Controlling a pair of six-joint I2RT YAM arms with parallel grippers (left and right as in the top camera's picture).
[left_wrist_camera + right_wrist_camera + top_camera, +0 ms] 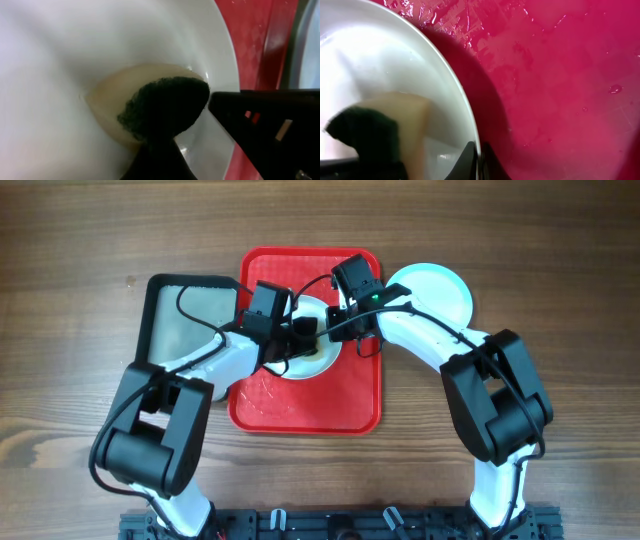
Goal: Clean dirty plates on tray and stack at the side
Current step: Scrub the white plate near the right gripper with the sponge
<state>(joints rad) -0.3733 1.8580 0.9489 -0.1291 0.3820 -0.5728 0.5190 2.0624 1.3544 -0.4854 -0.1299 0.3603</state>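
A white plate (318, 362) lies on the red tray (340, 405), and in the left wrist view the plate (75, 60) fills most of the frame. My left gripper (300, 332) is shut on a beige sponge (155, 107) with a dark green scrub face, pressed onto the plate's inside. My right gripper (479, 159) is shut on the plate's rim (465, 100), one finger inside and one outside. The sponge (380, 125) also shows in the right wrist view. No smear shows on the plate's visible parts.
A pale blue plate (440, 292) sits on the table just right of the tray's far corner. A black-rimmed grey tray (185, 320) lies to the left of the red tray. The red tray's floor (560, 75) is wet with droplets.
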